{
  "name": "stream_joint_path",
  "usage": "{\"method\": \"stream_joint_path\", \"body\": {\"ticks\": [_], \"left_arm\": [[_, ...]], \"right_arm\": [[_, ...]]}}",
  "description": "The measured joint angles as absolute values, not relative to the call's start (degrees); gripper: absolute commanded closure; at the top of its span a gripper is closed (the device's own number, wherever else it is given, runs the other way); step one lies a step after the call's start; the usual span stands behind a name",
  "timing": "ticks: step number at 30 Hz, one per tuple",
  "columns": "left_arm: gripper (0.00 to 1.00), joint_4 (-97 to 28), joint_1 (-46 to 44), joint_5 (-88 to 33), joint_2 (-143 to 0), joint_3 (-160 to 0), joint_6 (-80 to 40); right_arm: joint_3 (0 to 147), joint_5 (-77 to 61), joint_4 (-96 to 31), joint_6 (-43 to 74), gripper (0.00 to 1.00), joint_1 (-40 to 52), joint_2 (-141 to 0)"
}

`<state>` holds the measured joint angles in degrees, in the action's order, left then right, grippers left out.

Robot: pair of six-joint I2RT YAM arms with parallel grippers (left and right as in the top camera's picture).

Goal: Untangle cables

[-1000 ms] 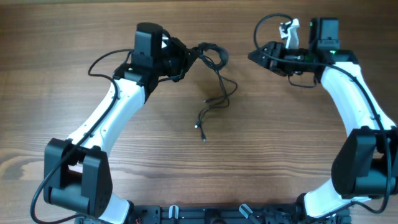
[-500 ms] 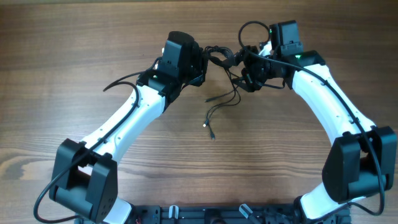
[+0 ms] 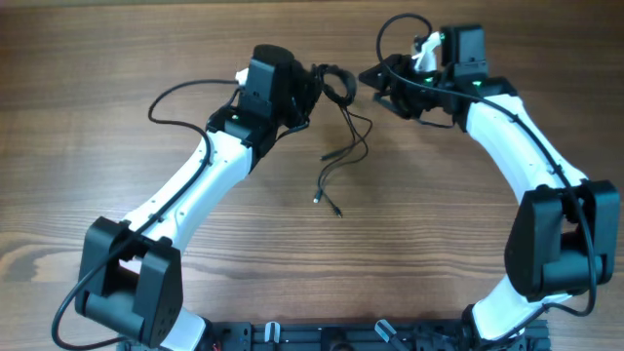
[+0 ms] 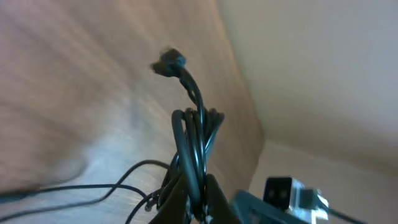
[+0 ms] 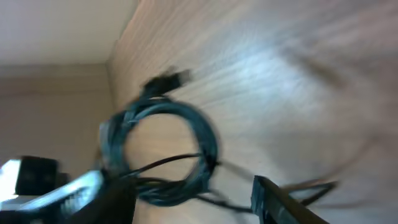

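1. Cables (image 3: 336, 86) are gathered toward the far middle of the desk (image 3: 97, 58), wound into a small black coil. Loose strands trail from the coil toward the near edge and end in a plug (image 3: 337, 210) lying on the wood.
2. From the left wrist, the coil (image 4: 194, 137) stands up out of the fingers (image 4: 177, 199), and a second plug end (image 4: 168, 62) pokes out at its top.
3. Pressed together, the left hand (image 3: 314, 90) pinches the base of the coil and holds it off the desk.
4. With its fingers spread, the right hand (image 3: 372, 86) sits just to the right of the coil, and the overhead view shows a small gap between them.
5. From the right wrist, the coil shows as a round loop (image 5: 210, 142) ahead of the spread fingers (image 5: 283, 202). That view is too blurred to tell whether anything touches.
6. Half a second ago the right hand was pushed up against the bundle, so the two hands almost met. It has since drawn back to the right, clear of the coil.
7. The left hand has also eased a little to the left, still carrying the coil it held in both earlier views.
8. Compared with a second ago, both hands are closer to the middle, and the trailing plug has slid slightly to the right.
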<state>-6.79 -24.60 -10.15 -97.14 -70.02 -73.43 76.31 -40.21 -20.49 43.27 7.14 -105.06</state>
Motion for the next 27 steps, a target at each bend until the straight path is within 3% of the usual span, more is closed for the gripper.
{"method": "stream_joint_path", "body": {"ticks": [3,4,8,9,16,22,24,25,27], "left_arm": [[0.96,-2.37,-24.62,-13.89,-97.01,-69.95,-70.54],[0.96,-1.78,-24.69,-14.96,-96.97,-69.95,-70.17],[0.96,-1.19,-25.04,-17.67,-96.92,-69.95,-69.45],[0.96,-1.02,-25.06,-17.87,-96.88,-69.95,-69.71],[0.96,3.90,-23.22,-24.45,-96.88,-68.45,-79.05],[0.96,6.11,-8.73,-38.72,-93.49,-68.88,-84.95],[0.86,3.20,-5.43,-42.59,-92.16,-69.60,-81.95],[0.66,0.93,-5.41,-43.90,-92.12,-69.73,-79.77],[0.45,-3.86,-6.74,-45.30,-92.14,-69.71,-73.65]], "right_arm": [[76.31,-38.87,-20.47,39.22,0.44,7.64,-105.06],[76.31,-38.41,-20.47,38.68,0.58,8.38,-105.06],[76.31,-36.53,-19.44,39.59,0.93,10.94,-105.16],[76.31,-35.97,-19.42,40.29,0.96,10.96,-105.27],[77.78,-29.19,-25.71,38.02,0.96,11.00,-105.34],[76.60,-18.44,-28.14,28.21,0.96,4.23,-106.37],[76.40,-18.81,-27.83,24.69,0.96,2.11,-106.72],[76.40,-20.34,-27.16,21.74,0.96,2.17,-106.72],[76.40,-23.46,-26.79,17.04,0.96,2.72,-106.72]]}}
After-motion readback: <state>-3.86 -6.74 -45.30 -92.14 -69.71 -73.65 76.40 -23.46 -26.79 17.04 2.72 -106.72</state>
